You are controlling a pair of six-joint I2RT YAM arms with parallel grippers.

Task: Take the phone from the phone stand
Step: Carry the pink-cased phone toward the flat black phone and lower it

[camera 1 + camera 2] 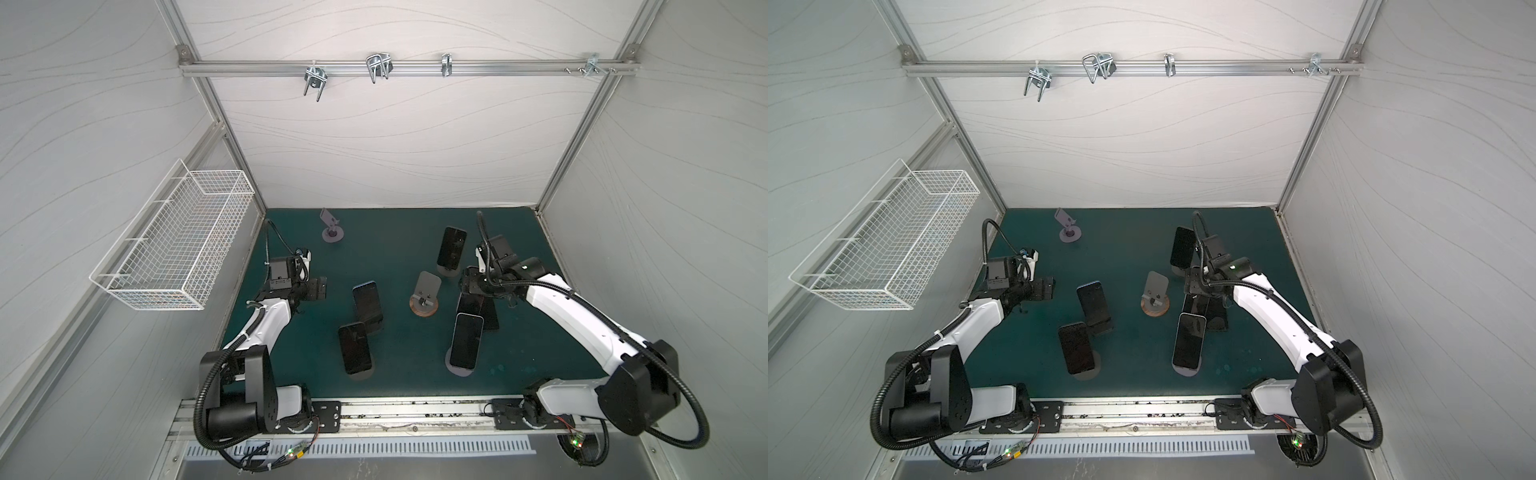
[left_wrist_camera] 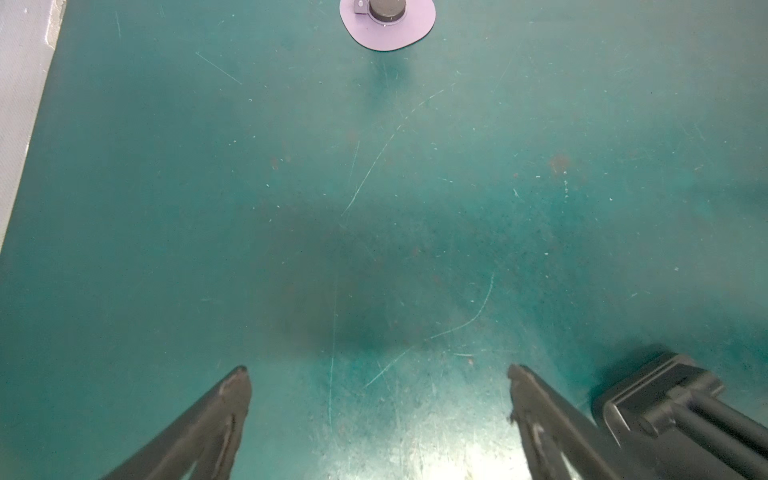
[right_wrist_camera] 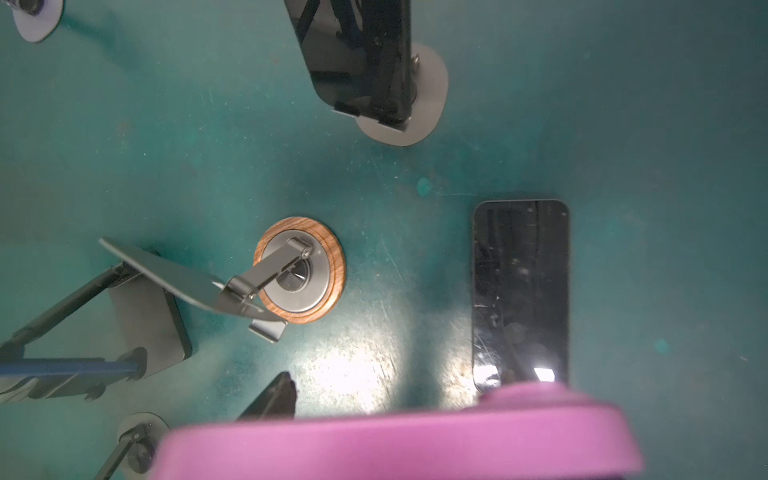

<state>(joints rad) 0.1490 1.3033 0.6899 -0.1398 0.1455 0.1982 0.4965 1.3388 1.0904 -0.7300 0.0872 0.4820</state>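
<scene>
Over to the right pincer (image 1: 469, 291), sitting just right of the wood-ringed stand (image 1: 423, 298), and we can see it has the phone (image 3: 395, 446) clamped across its width. From the right wrist camera we get only the case: a blurred pink-purple edge, smooth and rounded at the corner, stretched across the view. In both top views that phone shows us a dark, blank screen, tilted under the pincer and apart from the stand's grey plate. We can't tell whether its lower edge touches the table (image 1: 395, 249). Just past it, on the side away from the stand, a second black phone (image 3: 519, 291) lies flat, screen up, scuffed and catching the light. Well off to the stand's left, the left pincer (image 2: 379, 370) has its jaws spread wide over bare green table.
</scene>
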